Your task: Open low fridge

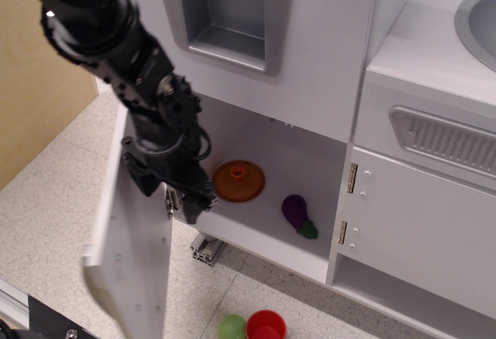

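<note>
- Speckled floor (54,223) below you, wood panel (31,83) at far left, white toy kitchen ahead.
- Low fridge (263,168) sits under the dispenser panel (229,17) — its door (132,254) is swung wide, inner face toward you.
- Inside: orange lid (239,181) and purple eggplant (297,215), apart on the floor of the compartment.
- Gripper (186,199) at the door's hinge edge; can't tell you whether the jaws are clenched — too dark.
- Green ball (231,327) touching red cup (266,326) on the floor.

orange lid (239,181), purple eggplant (297,215), red cup (266,326), green ball (231,327), sink (479,25)
</note>
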